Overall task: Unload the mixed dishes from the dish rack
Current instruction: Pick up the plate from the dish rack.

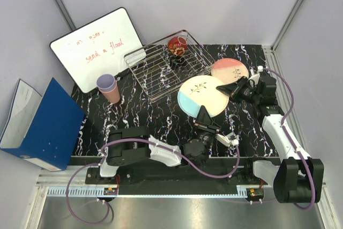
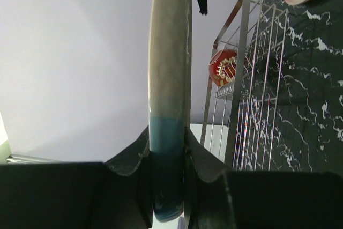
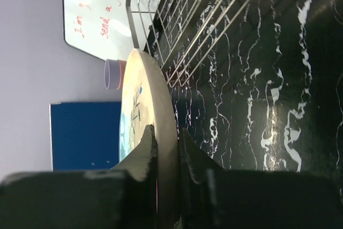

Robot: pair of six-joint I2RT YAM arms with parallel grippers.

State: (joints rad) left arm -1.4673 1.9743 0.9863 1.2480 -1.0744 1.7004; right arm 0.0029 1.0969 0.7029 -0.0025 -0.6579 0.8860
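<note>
The black marbled surface (image 1: 161, 124) fills the middle of the top view. A whiteboard (image 1: 99, 52) with red writing leans at the upper left, and a blue binder (image 1: 45, 124) sits at the left edge. The rack (image 1: 155, 79) lies at upper centre, set at an angle, with one corner touching the whiteboard. The blue plate (image 1: 199, 94) is out of the rack, just below and to the right of it, with its blue part to the lower left. I cannot tell whether its underside touches the surface. The pink plate (image 1: 230, 69) lies flat on the surface right of the rack, just above the blue plate and partly hidden by the right arm. Left of the rack, near the whiteboard's lower edge, the lavender cup (image 1: 106, 82) sits nested in the pink cup (image 1: 113, 98). The bowl (image 1: 177, 45) rests tilted in the rack's top corner, and it also shows past the wires in the left wrist view (image 2: 222, 67). The left fingers (image 1: 205, 116) are closed narrow on the blue plate's lower rim; the left wrist view (image 2: 131, 156) shows them pinching its blue end on both sides. The right fingers (image 1: 230, 88) clamp the same plate at its right rim, and the right wrist view (image 3: 142, 154) shows that rim edge-on between them.
</note>
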